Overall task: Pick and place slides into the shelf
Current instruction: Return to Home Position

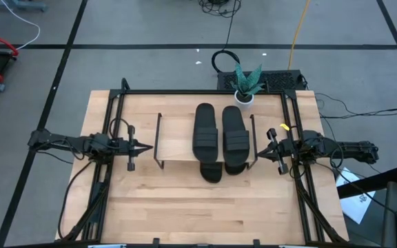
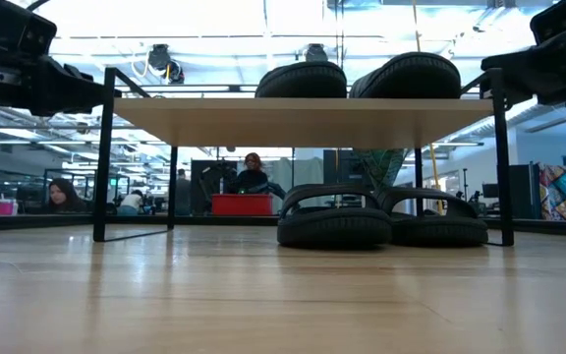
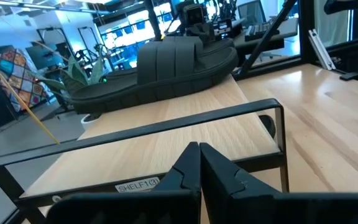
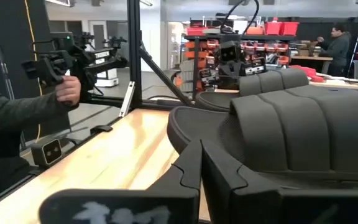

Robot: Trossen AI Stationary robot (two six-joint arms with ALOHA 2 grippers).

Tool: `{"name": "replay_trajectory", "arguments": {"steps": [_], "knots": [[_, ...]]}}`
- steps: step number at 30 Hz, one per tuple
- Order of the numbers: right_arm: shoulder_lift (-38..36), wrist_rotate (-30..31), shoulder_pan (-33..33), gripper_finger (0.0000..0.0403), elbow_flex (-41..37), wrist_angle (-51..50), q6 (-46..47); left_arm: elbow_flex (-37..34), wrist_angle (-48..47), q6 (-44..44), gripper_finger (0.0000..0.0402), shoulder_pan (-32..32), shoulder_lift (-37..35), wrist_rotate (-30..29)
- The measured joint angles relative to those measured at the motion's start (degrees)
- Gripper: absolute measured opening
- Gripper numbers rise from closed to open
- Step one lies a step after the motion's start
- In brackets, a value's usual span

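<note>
Low view, wood tabletop (image 2: 263, 295), people (image 2: 254, 172) behind, left gripper (image 1: 146, 147) and right gripper (image 1: 258, 154) both clenched empty

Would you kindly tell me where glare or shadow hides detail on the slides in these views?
Low view: ceiling lights glare behind the shelf, so the slides on and under it read as dark silhouettes. High view: even light without glare; left end effector and right end effector, both shut, show clearly beside the shelf.
</note>
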Motion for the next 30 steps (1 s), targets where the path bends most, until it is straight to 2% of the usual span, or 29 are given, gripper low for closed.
{"name": "replay_trajectory", "arguments": {"steps": [5, 10, 23, 30], "knots": [[-0.01, 1.01, -0.05, 0.0, 0.0, -0.02, -0.44, -0.02, 0.0, 0.31, 0.0001, 0.0, 0.02, 0.0], [-0.02, 5.15, -0.07, 0.0, 0.0, -0.65, 0.42, -0.02, 0.0, -0.1, 0.0001, 0.0, 0.02, 0.0], [-0.02, 5.17, -0.09, 0.0, 0.0, -0.7, 0.15, -0.02, 0.0, -4.15, 0.0001, 0.0, 0.02, 0.02], [-0.04, 5.17, -0.09, 0.0, 0.0, -0.72, 0.33, -0.04, 0.02, -4.15, 0.0016, 0.0, 0.02, 0.04]]}}
